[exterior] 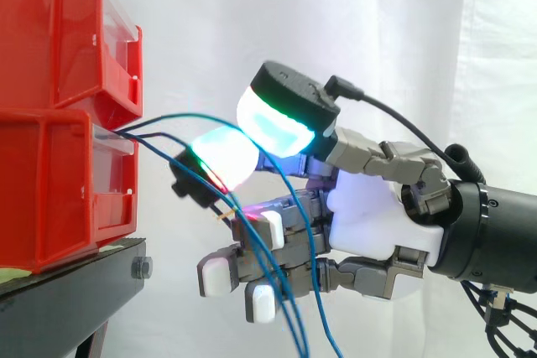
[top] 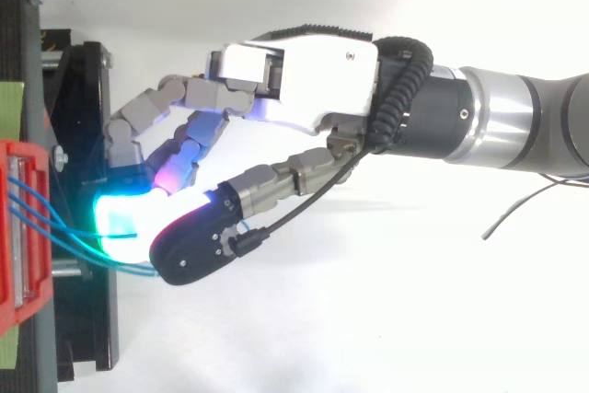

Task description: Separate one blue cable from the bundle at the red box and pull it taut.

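Two stacked red bins (exterior: 50,199) stand at the left on a black stand (exterior: 75,278). Several thin blue cables (top: 44,216) leave the lower bin's front. One blue cable (exterior: 180,116) arcs up and right into my hand (exterior: 377,215), which reaches in from the right. My thumb's cyan-glowing pad (exterior: 277,123) and a green-white fingertip (exterior: 222,157) press together on that cable, a short way from the bin. The other blue cables (exterior: 161,135) slope down past my curled lower fingers and hang slack below the hand.
A white curtain backs the scene. The black stand's frame (top: 87,117) lies under my fingertips in the top view. A thin dark wire (top: 534,200) trails beside the arm on the right.
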Action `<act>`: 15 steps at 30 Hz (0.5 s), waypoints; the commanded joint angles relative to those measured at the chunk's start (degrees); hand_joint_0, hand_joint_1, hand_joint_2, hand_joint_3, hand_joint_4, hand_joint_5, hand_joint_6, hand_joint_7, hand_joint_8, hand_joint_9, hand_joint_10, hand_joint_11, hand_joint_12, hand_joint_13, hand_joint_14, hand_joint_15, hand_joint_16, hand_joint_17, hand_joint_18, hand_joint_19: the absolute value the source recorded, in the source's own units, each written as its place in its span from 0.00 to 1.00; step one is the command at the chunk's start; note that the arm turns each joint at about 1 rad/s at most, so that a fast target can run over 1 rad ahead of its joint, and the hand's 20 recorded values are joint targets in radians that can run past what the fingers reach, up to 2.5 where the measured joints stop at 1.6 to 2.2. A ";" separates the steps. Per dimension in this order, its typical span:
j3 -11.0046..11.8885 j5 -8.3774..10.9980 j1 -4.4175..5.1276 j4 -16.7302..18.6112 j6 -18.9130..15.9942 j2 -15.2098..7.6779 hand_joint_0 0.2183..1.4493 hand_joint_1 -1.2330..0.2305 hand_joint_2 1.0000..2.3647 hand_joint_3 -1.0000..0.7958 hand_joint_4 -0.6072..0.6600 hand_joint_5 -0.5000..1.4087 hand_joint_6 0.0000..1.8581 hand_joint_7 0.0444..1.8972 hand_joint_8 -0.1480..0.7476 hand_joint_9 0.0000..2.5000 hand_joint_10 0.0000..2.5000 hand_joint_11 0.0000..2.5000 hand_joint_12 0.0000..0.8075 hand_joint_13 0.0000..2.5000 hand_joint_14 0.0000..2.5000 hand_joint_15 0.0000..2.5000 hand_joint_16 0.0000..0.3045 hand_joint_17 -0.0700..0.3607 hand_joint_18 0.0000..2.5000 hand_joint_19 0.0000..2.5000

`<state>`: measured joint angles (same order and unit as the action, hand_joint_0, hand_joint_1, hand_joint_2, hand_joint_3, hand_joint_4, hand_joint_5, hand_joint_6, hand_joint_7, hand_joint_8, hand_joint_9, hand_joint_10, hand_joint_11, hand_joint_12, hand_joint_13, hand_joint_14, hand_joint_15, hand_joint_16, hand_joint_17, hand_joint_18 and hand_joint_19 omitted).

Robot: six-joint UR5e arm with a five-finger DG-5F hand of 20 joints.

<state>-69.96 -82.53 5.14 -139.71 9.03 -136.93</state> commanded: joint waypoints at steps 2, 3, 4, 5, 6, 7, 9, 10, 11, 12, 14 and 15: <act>0.00 0.00 0.14 -0.13 -0.07 0.00 0.33 0.33 0.02 0.53 0.16 0.18 0.49 0.62 0.40 0.46 0.01 0.40 0.39 0.36 0.01 0.24 0.14 0.39 0.33 0.30; 0.00 0.00 0.14 -0.13 -0.07 0.00 0.33 0.33 0.02 0.54 0.16 0.18 0.49 0.62 0.40 0.47 0.01 0.41 0.39 0.36 0.01 0.24 0.14 0.39 0.33 0.30; 0.00 0.00 0.14 -0.04 0.02 0.00 0.33 0.32 0.02 0.54 0.15 0.18 0.49 0.63 0.40 0.47 0.01 0.41 0.39 0.36 0.01 0.24 0.14 0.38 0.33 0.30; 0.00 0.00 0.22 -0.04 -0.07 0.00 0.33 0.32 0.02 0.55 0.15 0.19 0.49 0.63 0.39 0.47 0.01 0.41 0.38 0.36 0.01 0.24 0.14 0.38 0.33 0.30; 0.00 0.00 0.14 0.05 -0.07 0.00 0.32 0.32 0.02 0.55 0.15 0.19 0.49 0.64 0.39 0.47 0.01 0.40 0.39 0.36 0.01 0.24 0.14 0.38 0.33 0.30; 0.00 0.00 0.22 0.05 -0.07 0.00 0.32 0.32 0.02 0.56 0.15 0.19 0.49 0.64 0.40 0.48 0.01 0.41 0.39 0.36 0.01 0.24 0.14 0.38 0.34 0.30; 0.00 0.00 0.22 0.05 -0.07 0.00 0.32 0.32 0.02 0.57 0.16 0.19 0.49 0.64 0.40 0.48 0.01 0.41 0.39 0.37 0.01 0.24 0.14 0.38 0.34 0.30; 0.00 0.00 0.22 0.05 0.02 0.00 0.32 0.32 0.02 0.58 0.16 0.19 0.49 0.64 0.40 0.48 0.01 0.41 0.39 0.37 0.01 0.24 0.14 0.38 0.34 0.29; 0.00 0.00 0.22 0.05 -0.07 0.00 0.32 0.32 0.02 0.58 0.16 0.19 0.49 0.64 0.41 0.48 0.01 0.41 0.39 0.37 0.01 0.24 0.14 0.38 0.34 0.29; -0.09 0.00 0.22 0.05 -0.07 0.00 0.32 0.32 0.02 0.58 0.16 0.19 0.49 0.64 0.42 0.48 0.01 0.41 0.39 0.37 0.01 0.24 0.14 0.38 0.34 0.29; -0.09 0.00 0.22 0.05 -0.07 0.00 0.32 0.32 0.02 0.58 0.17 0.19 0.49 0.64 0.42 0.48 0.01 0.41 0.40 0.37 0.01 0.24 0.14 0.38 0.34 0.28; 0.00 0.00 0.22 -0.04 -0.07 0.00 0.32 0.32 0.02 0.58 0.17 0.19 0.50 0.63 0.43 0.47 0.01 0.40 0.39 0.37 0.01 0.24 0.14 0.38 0.34 0.28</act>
<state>-69.98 -82.53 5.35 -139.68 8.97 -136.93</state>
